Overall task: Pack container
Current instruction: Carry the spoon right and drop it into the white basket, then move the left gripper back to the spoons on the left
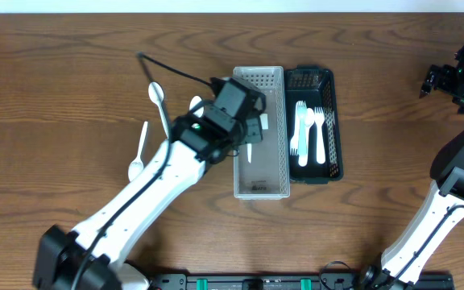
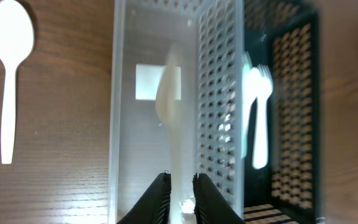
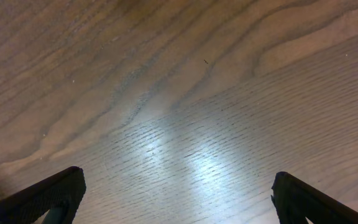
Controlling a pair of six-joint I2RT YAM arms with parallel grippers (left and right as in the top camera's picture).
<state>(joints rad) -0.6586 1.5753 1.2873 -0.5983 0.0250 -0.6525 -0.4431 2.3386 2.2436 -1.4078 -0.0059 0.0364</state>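
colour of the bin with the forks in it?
Black; the bin has perforated walls. Clearest in the overhead view.

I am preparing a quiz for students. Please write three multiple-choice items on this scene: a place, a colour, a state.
1. Where do the forks lie? A on the table; B in the black basket; C in a red bowl.
2. What colour is the spoon in the left gripper? A white; B black; C red.
3. How is the right gripper? A open; B shut on a fork; C shut on a cup.
Key: B, they lie inside it; A, it shows white; A, it stands wide open, empty.
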